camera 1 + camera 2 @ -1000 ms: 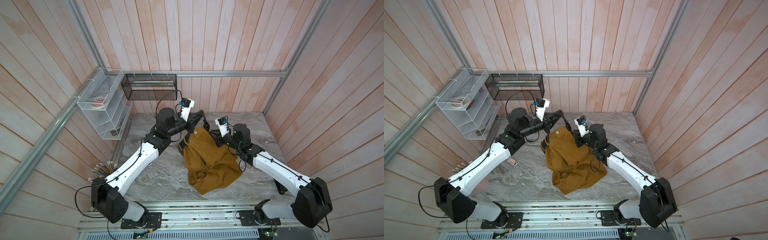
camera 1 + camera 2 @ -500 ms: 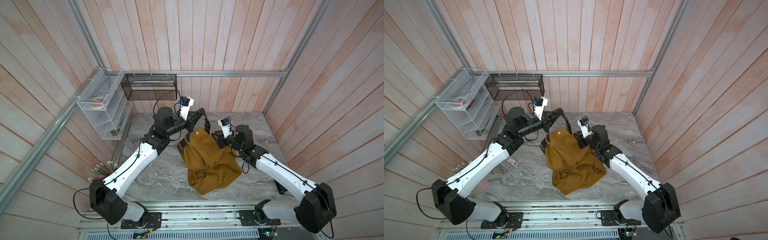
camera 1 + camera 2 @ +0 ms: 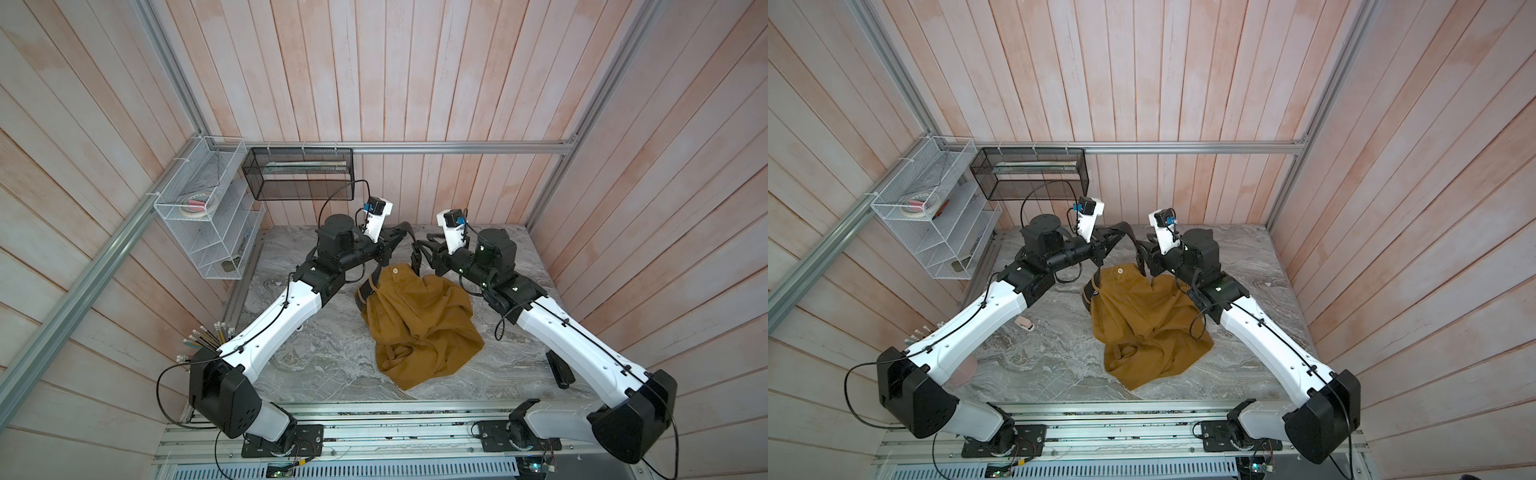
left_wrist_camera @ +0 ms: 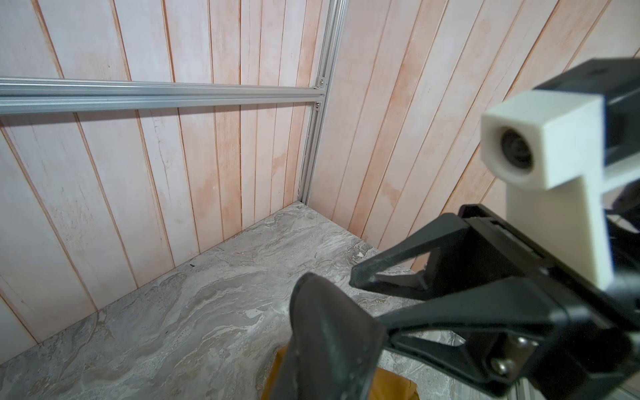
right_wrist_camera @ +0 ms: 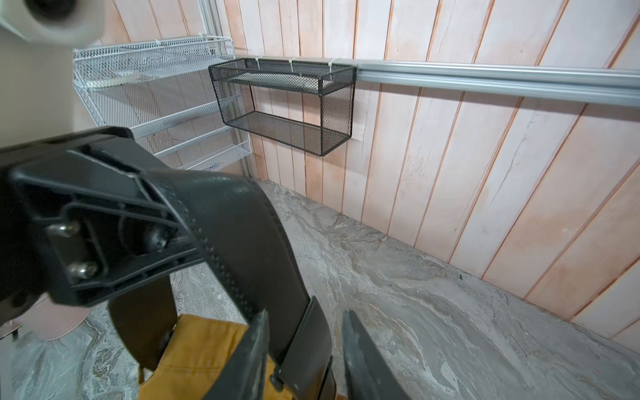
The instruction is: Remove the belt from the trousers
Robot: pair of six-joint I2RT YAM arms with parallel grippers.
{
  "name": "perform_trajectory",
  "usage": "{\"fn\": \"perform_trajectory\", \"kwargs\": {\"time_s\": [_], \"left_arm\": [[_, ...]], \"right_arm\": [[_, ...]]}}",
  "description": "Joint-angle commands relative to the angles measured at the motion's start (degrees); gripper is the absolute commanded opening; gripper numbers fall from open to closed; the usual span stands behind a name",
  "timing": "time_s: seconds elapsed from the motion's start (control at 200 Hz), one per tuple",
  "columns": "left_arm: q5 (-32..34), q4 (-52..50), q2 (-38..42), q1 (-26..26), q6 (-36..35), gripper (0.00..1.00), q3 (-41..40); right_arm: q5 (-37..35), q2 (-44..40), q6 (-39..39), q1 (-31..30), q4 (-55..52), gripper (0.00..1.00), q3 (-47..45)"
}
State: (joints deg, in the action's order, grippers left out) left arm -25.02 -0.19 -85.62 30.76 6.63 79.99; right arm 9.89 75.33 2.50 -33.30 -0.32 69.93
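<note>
Crumpled mustard-brown trousers (image 3: 419, 324) heaped on the middle of a grey marbled surface (image 3: 324, 357), waist and pale button (image 3: 395, 271) toward the back wall. Black leather-like belt (image 5: 242, 225) looping out beside the waistband on the robot's left, then arching up above the fabric. Left claw (image 3: 398, 237) pressed together on the top of that arch, pinching the belt. Right claw (image 5: 304, 317) spread, fingers (image 5: 256, 346) on either side of the belt's hanging end just above the waistband, with a gap on one side. White wire rack (image 3: 208, 232) and dark mesh basket (image 3: 299, 174) on the walls behind
</note>
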Motion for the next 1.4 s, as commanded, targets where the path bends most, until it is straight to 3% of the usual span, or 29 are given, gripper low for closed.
{"fn": "perform_trajectory", "kwargs": {"time_s": [0.0, 0.31, 0.56, 0.66, 1.16, 1.395], "left_arm": [[-0.2, 2.8, 1.2, -0.2, -0.4, 0.0, 2.6], [0.0, 3.0, 0.9, -0.2, -0.7, 0.0, 2.5], [0.8, 2.4, 0.9, -0.1, -1.1, 0.0, 2.2], [0.8, 2.4, 1.0, -0.2, -1.1, 0.0, 2.3], [0.4, 2.6, 0.3, -0.1, -0.6, 0.0, 2.8], [0.4, 2.6, 0.0, 0.0, -0.7, 0.0, 2.8]], "right_arm": [[0.0, 1.4, -0.7, -0.8, -2.2, 0.39, 1.3], [0.0, 1.2, -0.5, -1.1, -3.1, 0.42, 0.6], [-5.3, -4.9, 1.5, -1.1, 0.6, 0.4, -4.2], [-4.3, -6.6, 2.8, -1.2, 2.0, 0.4, -5.7], [-1.3, -1.3, 1.7, -2.7, -1.1, 0.38, -2.5], [-1.5, -0.4, 1.4, -2.7, -0.7, 0.26, -2.0]]}}
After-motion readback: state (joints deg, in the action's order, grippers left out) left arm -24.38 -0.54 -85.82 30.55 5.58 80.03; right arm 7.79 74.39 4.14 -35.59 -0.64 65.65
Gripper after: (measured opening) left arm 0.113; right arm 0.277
